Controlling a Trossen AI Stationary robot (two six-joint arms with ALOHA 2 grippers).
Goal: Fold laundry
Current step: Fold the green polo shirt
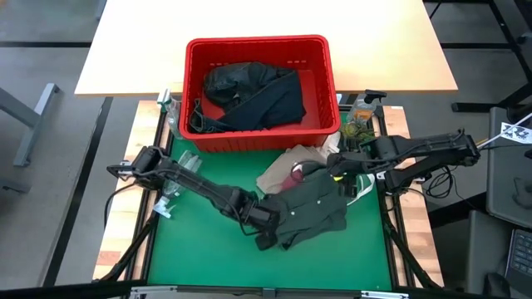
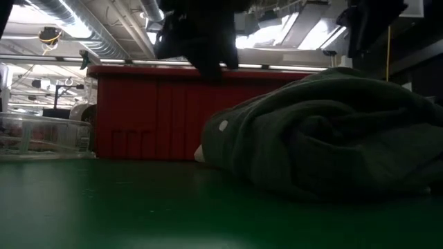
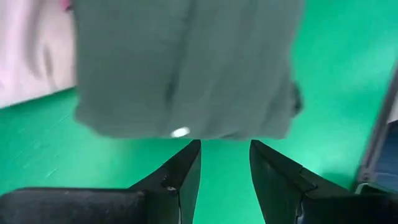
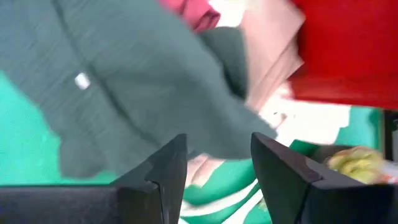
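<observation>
The olive-green buttoned shirt [image 1: 312, 209] lies bunched on the green mat and fills the right of the low view [image 2: 332, 138]. Beyond its far edge lie the tan top [image 1: 281, 173] and the maroon piece [image 1: 297, 174], partly under it. Black garments [image 1: 253, 98] sit in the red basket. My left gripper [image 1: 266, 218] hovers open at the shirt's left edge, its fingertips [image 3: 225, 146] just short of the hem [image 3: 180, 127]. My right gripper [image 1: 337, 170] hangs open over the shirt's far right part [image 4: 155, 93]. No jeans show.
The red slatted basket [image 1: 258, 141] stands at the mat's far edge. A clear plastic bottle [image 1: 187, 162] lies left of the clothes by the left arm. A spray bottle [image 1: 362, 112] stands right of the basket. Bare green mat [image 1: 249, 266] stretches along the near side.
</observation>
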